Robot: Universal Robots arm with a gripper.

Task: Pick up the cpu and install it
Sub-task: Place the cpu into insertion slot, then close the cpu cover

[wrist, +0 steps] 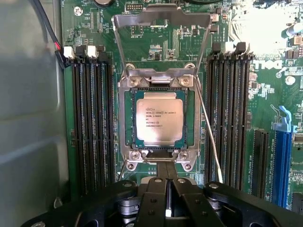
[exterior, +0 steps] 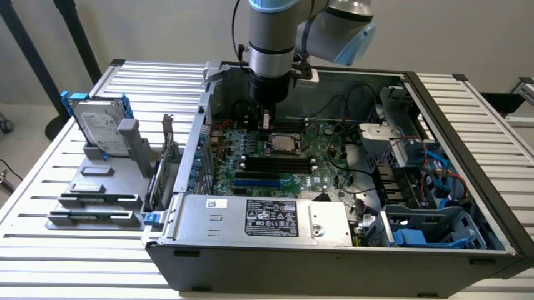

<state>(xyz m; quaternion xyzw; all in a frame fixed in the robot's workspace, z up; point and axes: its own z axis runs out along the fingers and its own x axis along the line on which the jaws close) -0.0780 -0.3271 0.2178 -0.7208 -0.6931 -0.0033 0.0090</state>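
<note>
The cpu, a square chip with a silver top and printed lettering, lies flat inside its socket frame on the green motherboard. The socket's metal load plate stands swung up beyond it, and a thin wire lever runs beside the socket. My gripper hovers just off the socket's near edge with its black fingers pressed together and nothing between them. In the exterior view the gripper hangs inside the open case, right beside the cpu.
Black memory slots flank the socket on both sides. The open computer case holds a grey labelled power supply and drive cages with blue cables. A silver hard drive in a blue bracket stands on grey fixtures outside the case.
</note>
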